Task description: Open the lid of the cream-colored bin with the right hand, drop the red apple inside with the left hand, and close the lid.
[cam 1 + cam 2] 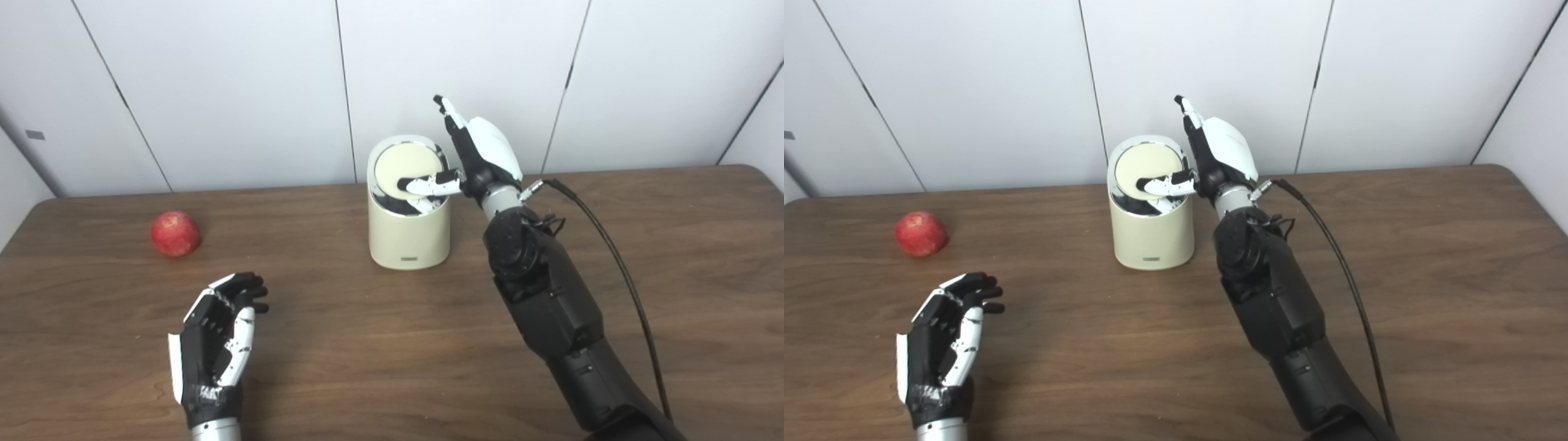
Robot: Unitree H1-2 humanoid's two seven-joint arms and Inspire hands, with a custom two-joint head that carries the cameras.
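Observation:
The cream-colored bin (408, 236) stands at the back middle of the wooden table (367, 343). Its round lid (405, 164) is shut, with dark reflections on the shiny rim along its front edge. My right hand (484, 153) is beside the bin's right rim, open, fingers pointing up, and its thumb (429, 184) lies across the lid's lower part. The red apple (176, 233) rests on the table far to the left, untouched. My left hand (217, 334) sits low at the front left, partly closed and holding nothing, a hand's length in front of and right of the apple.
A black cable (618, 263) runs from my right wrist down along the forearm over the table. White wall panels (245, 79) close the back, right behind the bin. The table's left and right back corners are rounded.

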